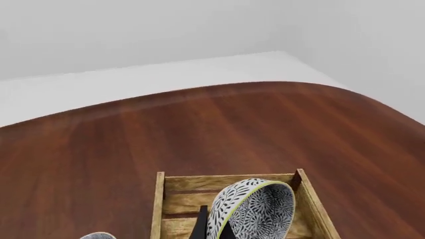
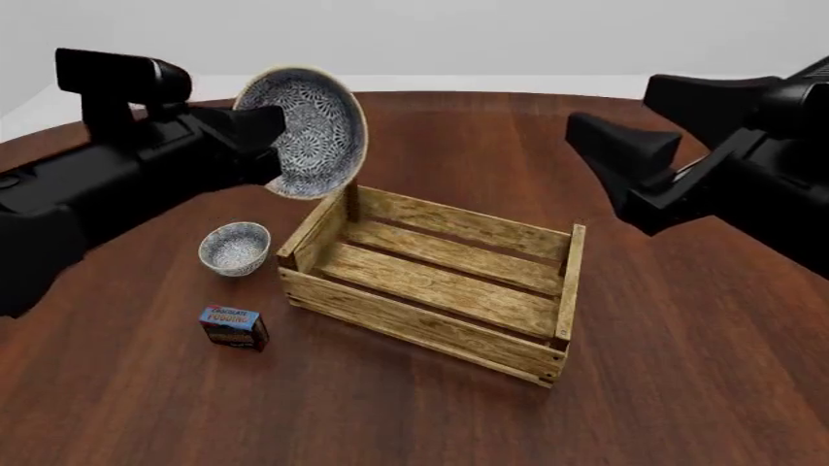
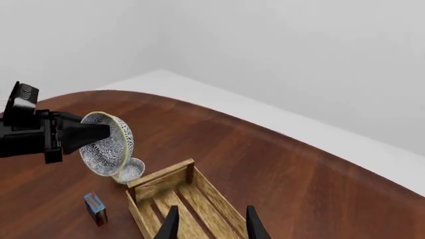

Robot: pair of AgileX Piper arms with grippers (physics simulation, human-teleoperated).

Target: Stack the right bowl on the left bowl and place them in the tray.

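My left gripper (image 2: 272,131) is shut on the rim of one white bowl with a blue-grey floral pattern (image 2: 309,121). It holds the bowl tilted on edge in the air, above the left end of the light-wood slatted tray (image 2: 428,320). The left wrist view shows this bowl (image 1: 256,211) over the tray (image 1: 229,180), which holds nothing. The second matching bowl (image 2: 235,247) stands upright on the table just left of the tray. My right gripper (image 2: 589,146) is open and empty, high above the tray's far right side; its fingers (image 3: 171,224) show spread apart.
A small blue-and-red pudding box (image 2: 233,327) stands on the table in front of the second bowl, left of the tray's near corner. The dark wood table (image 2: 674,388) is round-edged, with white floor beyond.
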